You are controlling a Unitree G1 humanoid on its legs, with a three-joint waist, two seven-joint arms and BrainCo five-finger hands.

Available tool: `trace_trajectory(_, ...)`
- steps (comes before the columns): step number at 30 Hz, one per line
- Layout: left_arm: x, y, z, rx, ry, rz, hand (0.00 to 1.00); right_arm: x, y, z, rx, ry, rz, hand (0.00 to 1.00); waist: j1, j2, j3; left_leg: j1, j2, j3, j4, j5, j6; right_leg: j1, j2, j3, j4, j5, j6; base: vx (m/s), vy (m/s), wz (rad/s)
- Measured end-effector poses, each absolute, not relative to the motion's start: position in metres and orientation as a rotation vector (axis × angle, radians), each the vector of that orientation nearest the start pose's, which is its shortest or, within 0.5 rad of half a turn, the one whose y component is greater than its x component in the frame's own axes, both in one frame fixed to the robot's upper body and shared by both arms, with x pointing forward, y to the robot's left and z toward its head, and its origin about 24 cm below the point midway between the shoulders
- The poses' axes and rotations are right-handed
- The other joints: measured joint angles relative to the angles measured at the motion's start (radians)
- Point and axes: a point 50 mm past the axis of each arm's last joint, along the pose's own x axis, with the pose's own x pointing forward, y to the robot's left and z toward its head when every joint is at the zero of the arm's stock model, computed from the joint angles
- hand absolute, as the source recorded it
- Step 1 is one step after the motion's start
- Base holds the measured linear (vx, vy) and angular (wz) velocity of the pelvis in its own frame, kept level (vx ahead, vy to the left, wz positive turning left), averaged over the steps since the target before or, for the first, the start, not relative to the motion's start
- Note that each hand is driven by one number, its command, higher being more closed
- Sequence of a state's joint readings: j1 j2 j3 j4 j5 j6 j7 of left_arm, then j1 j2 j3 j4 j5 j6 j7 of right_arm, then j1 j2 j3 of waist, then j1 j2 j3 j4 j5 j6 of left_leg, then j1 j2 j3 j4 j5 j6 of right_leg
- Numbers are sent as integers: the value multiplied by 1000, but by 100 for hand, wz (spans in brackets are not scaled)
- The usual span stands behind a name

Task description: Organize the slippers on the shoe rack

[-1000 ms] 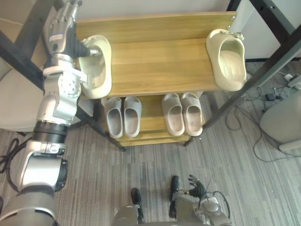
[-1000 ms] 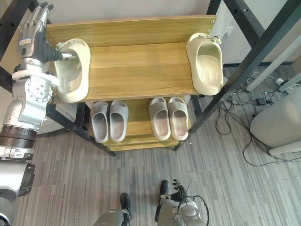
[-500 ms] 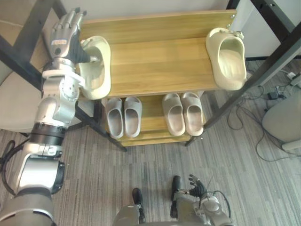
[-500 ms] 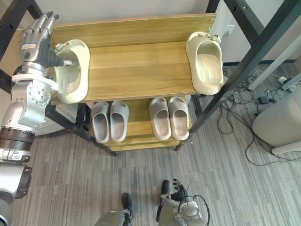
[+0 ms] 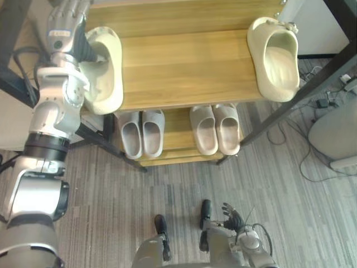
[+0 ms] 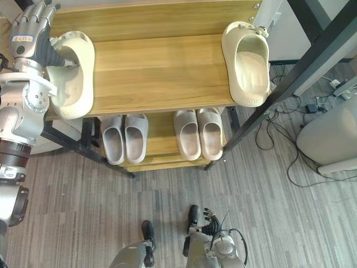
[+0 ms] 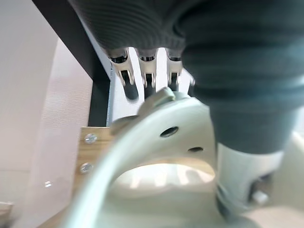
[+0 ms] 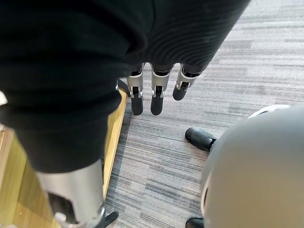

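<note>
Now: left slipper [image 5: 103,84] lying front-to-back, toe toward rack [image 5: 184,67] back; left hand [image 5: 64,33] fingers [image 7: 126,76] straight, thumb inside; right hand [image 5: 231,215] loosely open.

One cream slipper [image 6: 71,75] lies at 10 o'clock, its mate [image 6: 247,64] at 2, on the shoe rack [image 6: 159,70], toes toward 12.

On the shoe rack [image 5: 179,159], one slipper [image 5: 106,84] lies at the 10 o'clock end of the top shelf [image 5: 184,72] and another slipper [image 5: 274,58] at its 2 o'clock end, well apart, while on the lower shelf [image 5: 177,131] beneath, one pair [image 5: 142,133] sits just at 9 o'clock of a second pair [image 5: 215,128].
</note>
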State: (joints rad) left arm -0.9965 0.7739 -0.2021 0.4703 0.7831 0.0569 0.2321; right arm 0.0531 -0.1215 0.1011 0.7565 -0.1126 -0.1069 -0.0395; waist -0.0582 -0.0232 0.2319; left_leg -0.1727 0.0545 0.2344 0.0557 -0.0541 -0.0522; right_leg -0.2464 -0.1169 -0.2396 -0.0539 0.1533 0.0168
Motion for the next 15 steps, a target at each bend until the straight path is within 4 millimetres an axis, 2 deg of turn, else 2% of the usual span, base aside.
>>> trace_trajectory(10, 365, 239, 331, 1465, -597, 572, 100, 176, -171, -112, -248, 670, 63, 0, -7, -19, 12, -4, -6, 15, 0, -2, 1, -15, 0, 20, 0, 5, 0, -18, 14, -5)
trace_trajectory(15, 365, 238, 334, 1441, -604, 572, 100, 179, -171, -109, -246, 649, 63, 0, -8, -27, 17, -1, -9, 20, 1, -2, 1, -14, -2, 26, 0, 8, 1, -40, 19, -3)
